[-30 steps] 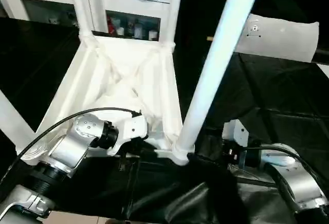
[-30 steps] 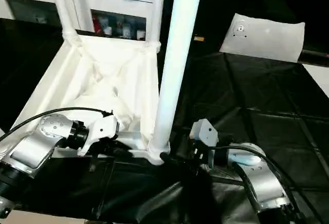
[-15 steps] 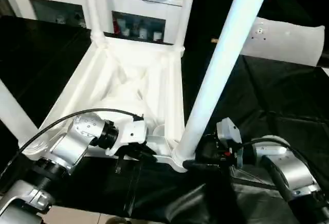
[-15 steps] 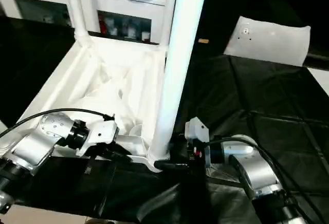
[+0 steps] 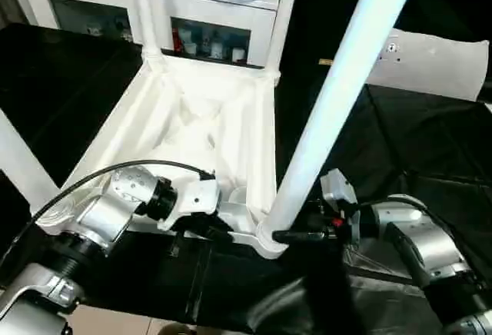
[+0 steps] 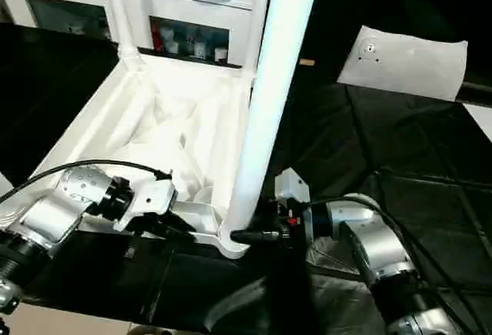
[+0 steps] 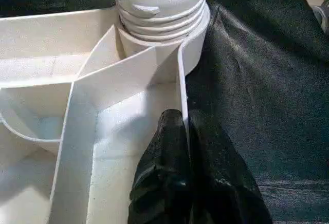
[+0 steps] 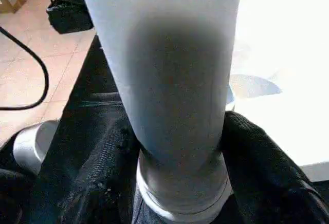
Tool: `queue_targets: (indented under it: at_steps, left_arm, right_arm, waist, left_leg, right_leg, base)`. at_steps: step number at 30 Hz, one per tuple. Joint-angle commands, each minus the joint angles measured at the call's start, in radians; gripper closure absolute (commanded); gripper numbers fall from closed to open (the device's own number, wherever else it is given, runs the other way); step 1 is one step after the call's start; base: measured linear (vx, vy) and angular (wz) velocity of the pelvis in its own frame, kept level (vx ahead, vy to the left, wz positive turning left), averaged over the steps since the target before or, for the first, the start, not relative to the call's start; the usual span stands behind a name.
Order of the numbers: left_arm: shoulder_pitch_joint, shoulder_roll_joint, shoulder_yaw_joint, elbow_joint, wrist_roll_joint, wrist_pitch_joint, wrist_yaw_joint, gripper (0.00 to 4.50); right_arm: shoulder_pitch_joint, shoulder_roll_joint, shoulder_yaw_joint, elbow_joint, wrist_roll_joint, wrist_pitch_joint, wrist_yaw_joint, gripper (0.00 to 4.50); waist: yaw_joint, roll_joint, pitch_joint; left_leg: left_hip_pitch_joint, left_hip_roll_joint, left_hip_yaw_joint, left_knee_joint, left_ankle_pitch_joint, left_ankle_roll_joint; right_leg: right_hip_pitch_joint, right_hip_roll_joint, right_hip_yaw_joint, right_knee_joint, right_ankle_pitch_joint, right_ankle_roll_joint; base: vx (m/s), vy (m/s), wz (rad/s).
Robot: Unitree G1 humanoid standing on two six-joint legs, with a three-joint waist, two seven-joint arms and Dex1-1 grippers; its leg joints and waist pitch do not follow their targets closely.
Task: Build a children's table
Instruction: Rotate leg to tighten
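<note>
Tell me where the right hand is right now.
The right hand is low at centre-right of the head views, closed around the base of the near leg at the tabletop's corner socket.

- No readable text, label, brand, number or sign anywhere.
- Bottles in the white cabinet (image 5: 201, 41) behind the work carry coloured labels (too small and blurred to read).

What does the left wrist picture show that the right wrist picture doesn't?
Left wrist view alone: the left claw pinching a thin white wall of the white plastic tabletop, and the ribbed leg end in the round corner socket. Right wrist view alone: the right claw around the long white round leg, tan floor. Both: that leg, black cloth.
</note>
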Motion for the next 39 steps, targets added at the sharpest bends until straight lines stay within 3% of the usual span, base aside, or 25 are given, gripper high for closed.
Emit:
queue_targets:
  at_steps: [1, 2, 6, 8, 10, 11, 12, 14, 16, 17, 18, 19, 22, 24, 25, 27, 29, 33, 35, 36, 37, 39]
  left_arm:
    - [-0.005, 0.0, -0.043, 0.02, 0.045, -0.019, -0.04, 4.5]
    - [-0.005, 0.0, -0.043, 0.02, 0.045, -0.019, -0.04, 4.5]
    - [-0.006, -0.011, -0.025, 0.036, 0.032, -0.007, -0.02, 4.5]
    - [-0.006, -0.024, -0.008, 0.041, 0.027, 0.0, 0.016, 4.5]
    - [-0.006, -0.036, 0.007, 0.046, 0.028, -0.001, 0.057, 4.5]
    - [-0.003, -0.05, 0.028, 0.04, 0.027, 0.022, 0.11, 4.5]
    - [0.002, -0.063, 0.049, 0.031, 0.028, 0.044, 0.164, 4.5]
    - [0.022, -0.086, 0.084, -0.014, 0.015, 0.13, 0.24, 4.5]
    - [0.028, -0.094, 0.094, -0.029, 0.011, 0.156, 0.26, 4.5]
    - [0.041, -0.118, 0.114, -0.062, -0.007, 0.211, 0.296, 4.5]
    - [0.052, -0.139, 0.127, -0.088, -0.016, 0.247, 0.33, 4.5]
    - [0.065, -0.172, 0.144, -0.12, -0.024, 0.297, 0.382, 4.5]
    - [0.082, -0.226, 0.157, -0.158, -0.027, 0.362, 0.461, 4.5]
    - [0.095, -0.306, 0.176, -0.193, -0.011, 0.428, 0.576, 4.5]
    - [0.096, -0.345, 0.184, -0.2, -0.004, 0.45, 0.626, 4.5]
    - [0.095, -0.399, 0.191, -0.207, 0.009, 0.476, 0.692, 4.5]
    - [0.095, -0.441, 0.188, -0.226, 0.028, 0.51, 0.74, 4.5]
    - [0.105, -0.468, 0.153, -0.248, 0.053, 0.532, 0.768, 4.5]
    - [0.115, -0.457, 0.14, -0.261, 0.063, 0.543, 0.754, 4.5]
    - [0.117, -0.453, 0.138, -0.264, 0.065, 0.546, 0.749, 4.5]
    - [0.123, -0.424, 0.125, -0.264, 0.073, 0.541, 0.719, 4.5]
    - [0.134, -0.357, 0.108, -0.256, 0.085, 0.523, 0.661, 4.5]
  right_arm:
    - [0.004, -0.001, 0.014, 0.006, -0.001, 0.004, 0.024, 2.36]
    - [0.004, -0.001, 0.014, 0.006, -0.001, 0.004, 0.024, 2.46]
    - [0.018, 0.006, 0.016, -0.01, 0.005, 0.018, 0.017, 2.51]
    - [0.031, 0.015, 0.013, -0.021, 0.007, 0.029, -0.003, 2.53]
    - [0.042, 0.024, 0.009, -0.028, 0.003, 0.032, -0.028, 2.53]
    - [0.061, 0.045, 0.002, -0.04, -0.009, 0.032, -0.087, 2.53]
    - [0.083, 0.067, -0.003, -0.059, -0.022, 0.04, -0.148, 2.53]
    - [0.12, 0.11, -0.008, -0.084, -0.066, 0.042, -0.276, 2.54]
    - [0.129, 0.125, -0.01, -0.089, -0.079, 0.036, -0.312, 2.54]
    - [0.143, 0.155, -0.013, -0.102, -0.092, 0.063, -0.373, 2.55]
    - [0.151, 0.184, -0.019, -0.108, -0.099, 0.09, -0.428, 2.55]
    - [0.16, 0.227, -0.026, -0.116, -0.104, 0.134, -0.502, 2.55]
    - [0.162, 0.292, -0.029, -0.111, -0.12, 0.166, -0.603, 2.55]
    - [0.145, 0.378, -0.042, -0.081, -0.153, 0.207, -0.76, 2.55]
    - [0.127, 0.421, -0.06, -0.056, -0.161, 0.222, -0.835, 2.55]
    - [0.095, 0.479, -0.085, -0.018, -0.179, 0.235, -0.945, 2.55]
    - [0.073, 0.516, -0.092, -0.012, -0.197, 0.239, -1.004, 2.55]
    - [0.054, 0.57, -0.121, -0.034, -0.165, 0.25, -1.042, 2.55]
    - [0.062, 0.566, -0.118, -0.064, -0.165, 0.239, -1.023, 2.55]
    - [0.064, 0.562, -0.117, -0.071, -0.168, 0.234, -1.019, 2.2]
    - [0.071, 0.545, -0.124, -0.09, -0.164, 0.227, -1.003, 2.2]
    - [0.084, 0.496, -0.143, -0.12, -0.152, 0.218, -0.963, 1.97]
  waist:
    - [-0.003, 0.024, -0.054]
    - [-0.003, 0.022, -0.053]
    - [-0.001, 0.033, -0.054]
    - [-0.002, 0.029, -0.053]
    - [0.0, 0.038, -0.052]
    - [0.002, 0.039, -0.05]
    - [0.005, 0.047, -0.048]
    - [0.002, 0.04, -0.044]
    - [-0.005, 0.043, -0.038]
    - [-0.015, 0.041, -0.034]
    - [-0.015, 0.041, -0.034]
    - [-0.025, 0.043, -0.028]
    - [-0.045, 0.04, -0.025]
    - [-0.06, 0.042, -0.022]
    - [-0.067, 0.035, -0.021]
    - [-0.075, 0.039, -0.02]
    - [-0.082, 0.04, -0.022]
    - [-0.082, 0.037, -0.029]
    - [-0.081, 0.035, -0.034]
    - [-0.08, 0.036, -0.036]
    - [-0.08, 0.029, -0.039]
    - [-0.078, 0.032, -0.039]
  left_leg:
    - [0.023, 0.08, -0.026, -0.084, -0.177, 0.009]
    - [0.023, 0.08, -0.025, -0.084, -0.181, 0.008]
    - [0.025, 0.079, -0.026, -0.085, -0.194, 0.001]
    - [0.025, 0.08, -0.027, -0.087, -0.209, -0.002]
    - [0.025, 0.079, -0.027, -0.087, -0.226, -0.005]
    - [0.026, 0.081, -0.028, -0.091, -0.247, -0.013]
    - [0.027, 0.081, -0.029, -0.091, -0.258, -0.02]
    - [0.028, 0.08, -0.031, -0.096, -0.301, -0.036]
    - [0.03, 0.077, -0.036, -0.098, -0.356, -0.051]
    - [0.025, 0.076, -0.043, -0.102, -0.384, -0.057]
    - [0.025, 0.076, -0.043, -0.102, -0.384, -0.057]
    - [0.021, 0.076, -0.047, -0.107, -0.387, -0.062]
    - [0.022, 0.07, -0.051, -0.104, -0.416, -0.057]
    - [0.019, 0.07, -0.049, -0.106, -0.401, -0.051]
    - [0.021, 0.065, -0.05, -0.103, -0.406, -0.05]
    - [0.018, 0.064, -0.052, -0.104, -0.407, -0.046]
    - [0.02, 0.063, -0.051, -0.101, -0.412, -0.044]
    - [0.009, 0.065, -0.043, -0.103, -0.337, -0.014]
    - [0.005, 0.067, -0.038, -0.102, -0.278, 0.0]
    - [0.004, 0.067, -0.034, -0.1, -0.248, 0.01]
    - [0.002, 0.067, -0.032, -0.097, -0.223, 0.021]
    - [0.0, 0.065, -0.03, -0.096, -0.215, 0.03]
  right_leg:
    - [0.028, -0.099, 0.049, -0.06, -0.059, -0.276]
    - [0.027, -0.099, 0.048, -0.061, -0.06, -0.276]
    - [0.028, -0.097, 0.048, -0.06, -0.053, -0.28]
    - [0.028, -0.097, 0.048, -0.061, -0.066, -0.28]
    - [0.028, -0.099, 0.05, -0.064, -0.086, -0.278]
    - [0.027, -0.102, 0.052, -0.069, -0.126, -0.27]
    - [0.025, -0.102, 0.052, -0.07, -0.142, -0.267]
    - [0.024, -0.102, 0.052, -0.078, -0.226, -0.246]
    - [0.016, -0.106, 0.055, -0.09, -0.365, -0.21]
    - [0.018, -0.108, 0.053, -0.099, -0.478, -0.168]
    - [0.018, -0.108, 0.053, -0.099, -0.478, -0.168]
    - [0.011, -0.105, 0.053, -0.101, -0.492, -0.157]
    - [0.004, -0.104, 0.049, -0.112, -0.551, -0.134]
    - [-0.001, -0.101, 0.051, -0.115, -0.551, -0.128]
    - [-0.004, -0.101, 0.049, -0.12, -0.582, -0.117]
    - [-0.005, -0.101, 0.049, -0.122, -0.596, -0.107]
    - [-0.009, -0.099, 0.051, -0.124, -0.583, -0.102]
    - [-0.003, -0.092, 0.058, -0.113, -0.427, -0.113]
    - [0.002, -0.089, 0.059, -0.102, -0.323, -0.128]
    - [0.004, -0.088, 0.058, -0.099, -0.269, -0.142]
    - [0.007, -0.088, 0.058, -0.096, -0.234, -0.153]
    - [0.009, -0.09, 0.057, -0.095, -0.229, -0.162]
  base:
    - [0.0, 0.0, 0.0]
    - [0.0, 0.0, 0.0]
    - [0.0, 0.0, 0.0]
    - [0.0, 0.0, 0.0]
    - [0.0, 0.0, 0.0]
    - [0.0, 0.0, 0.0]
    - [0.0, 0.0, 0.0]
    - [0.0, 0.0, 0.0]
    - [0.0, 0.0, 0.0]
    - [0.0, 0.0, 0.0]
    - [0.0, 0.0, 0.0]
    - [0.0, 0.0, 0.0]
    - [0.0, 0.0, 0.0]
    - [0.0, 0.0, 0.0]
    - [0.0, 0.0, 0.0]
    - [0.0, 0.0, 0.0]
    - [0.0, 0.0, 0.0]
    - [0.0, 0.0, 0.0]
    - [0.0, 0.0, 0.0]
    - [0.0, 0.0, 0.0]
    - [0.0, 0.0, 0.0]
    - [0.0, 0.0, 0.0]
